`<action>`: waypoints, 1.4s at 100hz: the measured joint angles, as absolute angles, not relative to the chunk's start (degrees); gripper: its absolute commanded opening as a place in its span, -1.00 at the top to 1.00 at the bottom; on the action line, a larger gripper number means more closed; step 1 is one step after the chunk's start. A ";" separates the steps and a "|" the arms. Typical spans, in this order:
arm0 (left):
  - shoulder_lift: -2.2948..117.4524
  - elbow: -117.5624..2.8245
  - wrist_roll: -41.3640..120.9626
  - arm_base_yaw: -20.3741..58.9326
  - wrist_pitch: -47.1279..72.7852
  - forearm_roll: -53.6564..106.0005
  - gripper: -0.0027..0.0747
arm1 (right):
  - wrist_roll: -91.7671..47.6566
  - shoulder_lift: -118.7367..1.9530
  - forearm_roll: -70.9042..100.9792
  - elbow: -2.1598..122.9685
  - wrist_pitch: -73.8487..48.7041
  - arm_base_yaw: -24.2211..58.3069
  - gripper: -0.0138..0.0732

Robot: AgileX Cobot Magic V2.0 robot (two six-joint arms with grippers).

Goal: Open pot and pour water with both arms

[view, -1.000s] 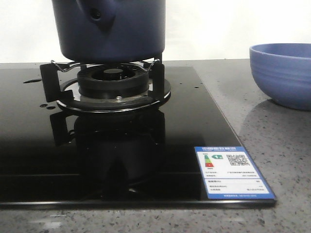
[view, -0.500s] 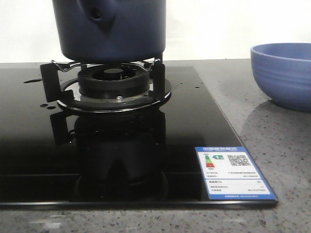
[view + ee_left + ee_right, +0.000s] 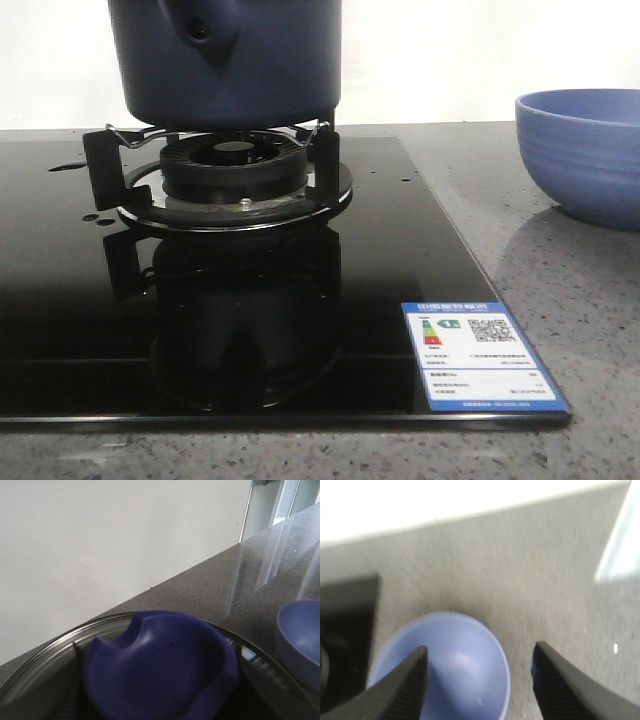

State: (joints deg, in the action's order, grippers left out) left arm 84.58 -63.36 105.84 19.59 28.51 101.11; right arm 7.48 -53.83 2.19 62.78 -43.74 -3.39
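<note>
The dark navy pot (image 3: 225,60) stands on the burner's pan support, its side stub (image 3: 200,28) facing me; its top is out of the front view. In the left wrist view a dark blue lid knob (image 3: 160,670) on a glass lid (image 3: 45,665) fills the space at my left gripper (image 3: 157,690). Dark shapes flank the knob, and I cannot tell whether the jaws press on it. My right gripper (image 3: 480,647) is open and empty, its fingers apart above the light blue bowl (image 3: 445,670); that view is blurred. Neither gripper shows in the front view.
The burner (image 3: 232,165) sits on a black glass cooktop (image 3: 400,250) with an energy label (image 3: 480,355) at its front right corner. The ribbed light blue bowl (image 3: 585,155) stands on the grey speckled counter (image 3: 560,300) to the right. A white wall is behind.
The pot and bowl stay in place. The front picture shifts by a few pixels, and the dark reflection on the glass below the burner changes a little.
</note>
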 measured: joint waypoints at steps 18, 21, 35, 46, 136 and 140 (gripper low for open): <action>84.87 -63.44 106.60 19.59 28.08 101.96 0.33 | 7.48 -47.03 3.91 62.78 -38.52 -3.39 -0.25; 85.12 -63.44 106.69 19.59 28.32 102.07 0.33 | 7.48 -46.37 4.14 62.78 -37.97 -3.39 -0.25; 85.58 -63.73 106.82 19.59 28.67 102.33 0.33 | 7.48 -44.37 4.68 62.78 -36.91 -3.39 -0.25; 85.58 -63.77 107.12 19.59 29.22 102.43 0.33 | 7.48 -44.23 5.26 62.78 -37.01 -3.39 -0.25; 88.08 -65.95 107.96 19.59 30.65 102.25 -0.33 | 7.48 -44.23 7.53 62.78 -39.73 -3.39 -0.25; 88.08 -65.95 107.96 19.59 30.65 102.25 -0.36 | 7.48 -44.23 7.56 62.78 -39.73 -3.39 -0.25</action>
